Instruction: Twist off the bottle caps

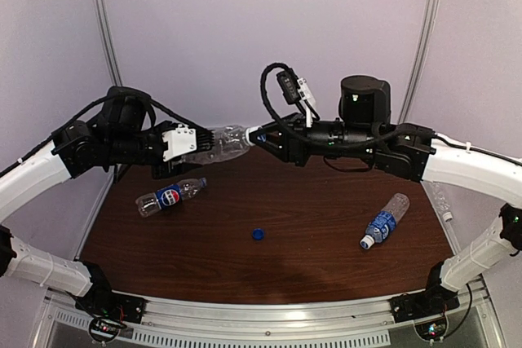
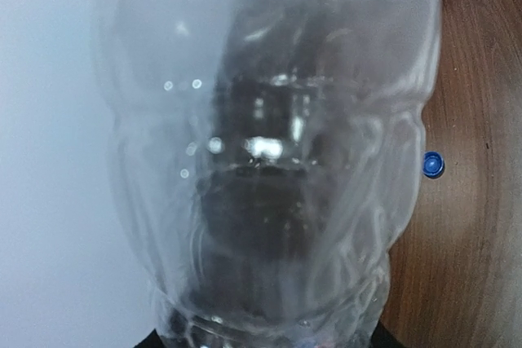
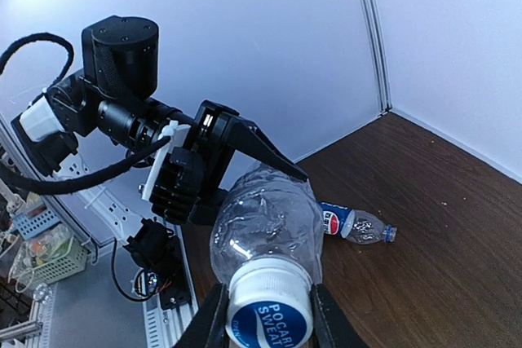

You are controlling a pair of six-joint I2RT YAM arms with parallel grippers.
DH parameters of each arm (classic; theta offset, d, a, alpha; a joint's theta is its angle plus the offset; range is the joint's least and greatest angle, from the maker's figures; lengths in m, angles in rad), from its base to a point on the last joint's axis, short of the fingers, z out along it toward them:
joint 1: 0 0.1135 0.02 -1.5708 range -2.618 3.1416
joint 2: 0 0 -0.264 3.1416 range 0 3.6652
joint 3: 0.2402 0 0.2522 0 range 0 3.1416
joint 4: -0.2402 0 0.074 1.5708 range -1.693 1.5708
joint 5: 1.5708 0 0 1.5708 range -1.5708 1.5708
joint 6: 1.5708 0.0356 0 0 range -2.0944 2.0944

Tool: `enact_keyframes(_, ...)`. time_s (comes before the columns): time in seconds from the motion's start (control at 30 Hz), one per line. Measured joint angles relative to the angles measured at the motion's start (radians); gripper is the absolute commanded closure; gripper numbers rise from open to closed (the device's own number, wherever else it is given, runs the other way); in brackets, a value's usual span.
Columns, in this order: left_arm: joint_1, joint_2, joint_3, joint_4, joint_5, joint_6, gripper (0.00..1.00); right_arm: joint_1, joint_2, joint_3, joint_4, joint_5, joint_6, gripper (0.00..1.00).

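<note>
Clamping the white cap (image 3: 269, 315), the right tool (image 1: 261, 138) meets a clear bottle (image 1: 220, 144) gripped by its body in the left tool (image 1: 192, 143), aloft at the desk's (image 1: 326, 226) 12 o'clock. On the desk, a blue cap (image 1: 258, 234) lies at 6 o'clock, a Pepsi bottle (image 1: 170, 196) at 9 and a labelled bottle (image 1: 383, 222) at 4.

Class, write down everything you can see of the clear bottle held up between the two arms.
The clear bottle is crinkled, unlabelled, seemingly empty plastic, held horizontally above the table. The left end effector clamps its base end; the right end effector closes around its white cap, printed Pocari Sweat in blue and still on.
</note>
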Motion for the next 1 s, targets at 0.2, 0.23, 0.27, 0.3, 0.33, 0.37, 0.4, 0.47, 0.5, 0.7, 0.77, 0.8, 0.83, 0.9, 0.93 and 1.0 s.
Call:
enact_keyframes(0.2,-0.001,0.0,0.0,-0.004,0.004,0.03,0.69,0.001,-0.008,0.006,-0.053,-0.041,-0.33,1.0)
enact_keyframes(0.23,-0.001,0.001,0.0,-0.006,0.008,0.036,0.69,0.004,-0.01,0.016,-0.081,-0.049,-0.425,1.0)
enact_keyframes(0.27,-0.002,0.001,0.0,-0.006,0.013,0.041,0.69,0.006,-0.01,0.026,-0.101,-0.051,-0.495,1.0)
enact_keyframes(0.3,-0.003,0.001,0.0,-0.005,0.016,0.045,0.69,0.009,-0.01,0.044,-0.131,-0.052,-0.583,1.0)
enact_keyframes(0.33,-0.005,0.001,0.0,-0.003,0.022,0.049,0.69,0.014,-0.01,0.06,-0.162,-0.051,-0.669,1.0)
enact_keyframes(0.37,-0.007,0.001,0.0,0.002,0.027,0.052,0.69,0.017,-0.01,0.072,-0.183,-0.049,-0.729,1.0)
enact_keyframes(0.4,-0.008,0.001,0.0,0.004,0.03,0.054,0.69,0.021,-0.01,0.089,-0.213,-0.045,-0.811,1.0)
enact_keyframes(0.47,-0.01,0.001,0.0,0.01,0.035,0.061,0.69,0.029,-0.009,0.108,-0.25,-0.028,-0.936,0.79)
enact_keyframes(0.5,-0.01,0.001,0.0,0.01,0.037,0.067,0.69,0.034,-0.009,0.113,-0.265,-0.014,-0.989,0.5)
enact_keyframes(0.7,-0.003,0.007,0.0,0.01,0.029,0.051,0.69,0.048,-0.01,0.097,-0.253,0.06,-1.069,0.0)
enact_keyframes(0.77,0.0,0.007,0.0,0.01,0.026,0.044,0.69,0.05,-0.02,0.062,-0.216,0.066,-1.047,0.0)
enact_keyframes(0.8,0.0,0.007,0.0,0.01,0.025,0.042,0.69,0.05,-0.029,0.042,-0.203,0.068,-1.034,0.0)
enact_keyframes(0.83,0.0,0.007,0.0,0.01,0.025,0.04,0.69,0.05,-0.042,0.018,-0.187,0.069,-1.009,0.0)
enact_keyframes(0.9,0.0,0.006,0.0,0.01,0.024,0.037,0.69,0.05,-0.074,-0.029,-0.143,0.071,-0.925,0.0)
enact_keyframes(0.93,0.0,0.006,0.0,0.01,0.023,0.037,0.69,0.05,-0.089,-0.044,-0.122,0.075,-0.873,0.0)
enact_keyframes(1.0,0.0,0.006,0.0,0.01,0.019,0.036,0.69,0.049,-0.11,-0.055,-0.077,0.089,-0.731,0.0)
